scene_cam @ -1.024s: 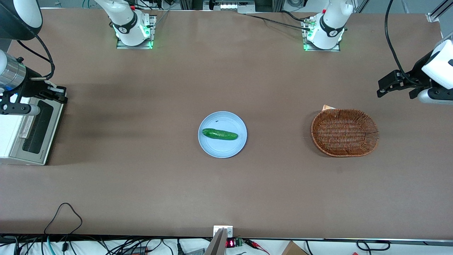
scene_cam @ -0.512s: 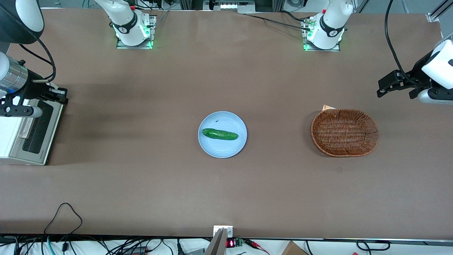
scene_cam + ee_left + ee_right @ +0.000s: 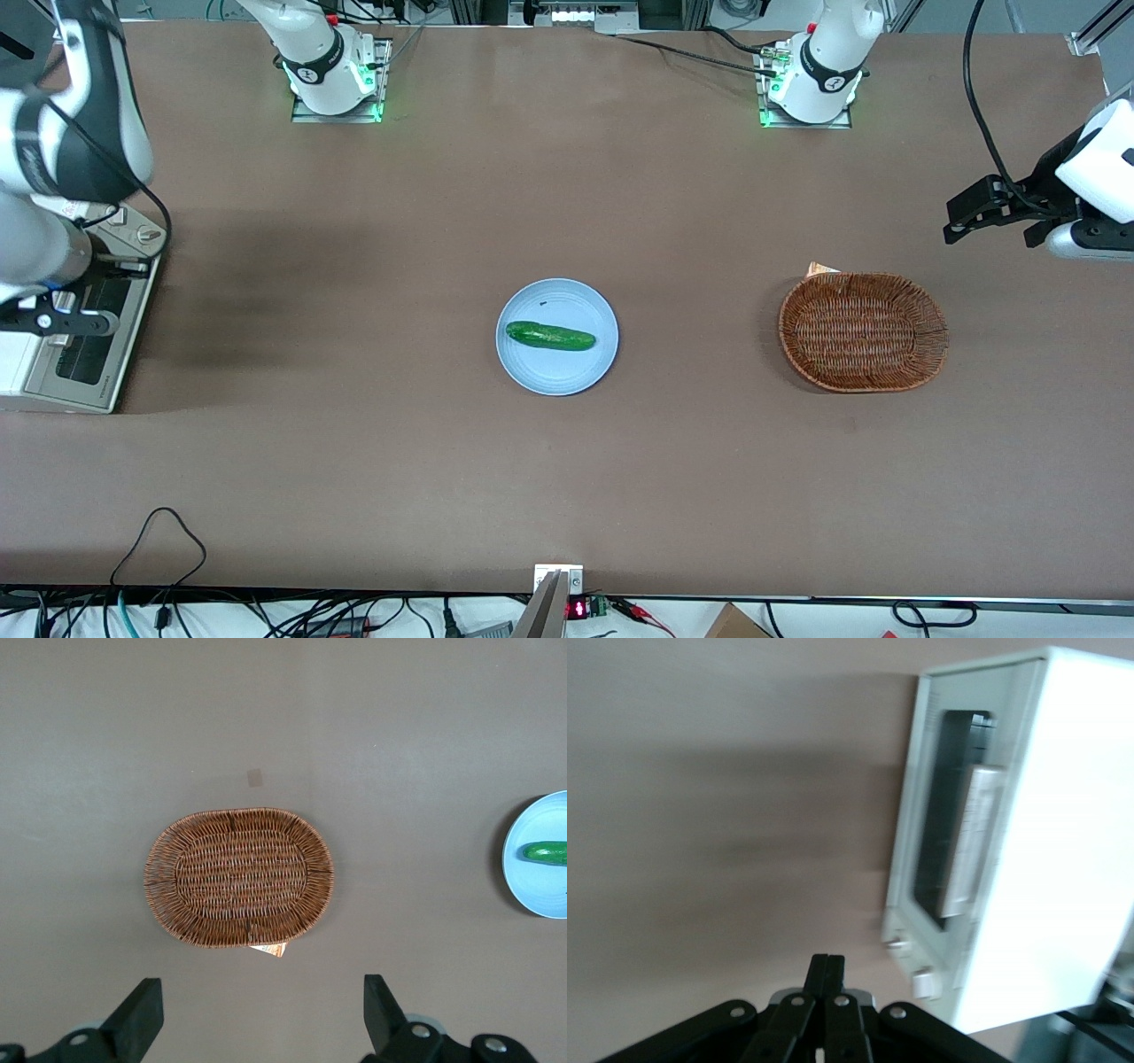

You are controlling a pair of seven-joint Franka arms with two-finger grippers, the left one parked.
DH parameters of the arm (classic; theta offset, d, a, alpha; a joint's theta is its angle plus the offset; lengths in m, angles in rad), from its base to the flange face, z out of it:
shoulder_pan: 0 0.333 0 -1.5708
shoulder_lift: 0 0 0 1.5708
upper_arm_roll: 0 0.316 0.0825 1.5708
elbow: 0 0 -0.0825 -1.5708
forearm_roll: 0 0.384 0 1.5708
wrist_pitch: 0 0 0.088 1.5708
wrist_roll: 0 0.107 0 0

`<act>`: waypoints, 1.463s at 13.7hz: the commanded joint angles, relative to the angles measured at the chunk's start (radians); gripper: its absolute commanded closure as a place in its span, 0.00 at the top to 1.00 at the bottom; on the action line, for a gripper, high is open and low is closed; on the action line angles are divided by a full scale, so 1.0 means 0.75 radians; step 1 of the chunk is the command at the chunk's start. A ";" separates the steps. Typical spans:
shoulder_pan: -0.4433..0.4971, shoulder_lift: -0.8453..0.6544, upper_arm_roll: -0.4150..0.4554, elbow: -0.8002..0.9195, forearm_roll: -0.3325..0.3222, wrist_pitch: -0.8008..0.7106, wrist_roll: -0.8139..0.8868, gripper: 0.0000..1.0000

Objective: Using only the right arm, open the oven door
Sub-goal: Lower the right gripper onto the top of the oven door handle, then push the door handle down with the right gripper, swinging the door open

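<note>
The small white toaster oven (image 3: 16, 359) stands at the working arm's end of the table. Its oven door (image 3: 89, 350) looks closed, flush with the body. The right wrist view shows the oven door (image 3: 943, 828) with its dark window and bar handle (image 3: 970, 846), and two knobs beside it. The right arm (image 3: 40, 239) hangs above the oven. Its gripper (image 3: 115, 266) sits over about the middle of the door. In the wrist view the gripper (image 3: 827, 962) is shut on nothing, its fingers pressed together, raised clear of the door.
A light blue plate (image 3: 580, 368) with a cucumber (image 3: 550, 336) sits mid-table. A brown wicker basket (image 3: 864, 331) lies toward the parked arm's end, also seen as the basket (image 3: 239, 877) in the left wrist view. Cables run along the table's near edge.
The right arm's wrist has shifted nearer to the front camera over the oven, and its upper link has swung into view. The oven door has not moved.
</note>
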 commanded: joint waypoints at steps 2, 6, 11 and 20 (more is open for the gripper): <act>-0.026 0.038 -0.032 -0.029 -0.246 0.037 0.034 0.00; -0.055 0.142 -0.037 -0.092 -0.537 0.114 0.334 0.00; -0.073 0.183 -0.037 -0.133 -0.578 0.217 0.543 0.00; -0.087 0.202 -0.039 -0.133 -0.619 0.231 0.584 0.00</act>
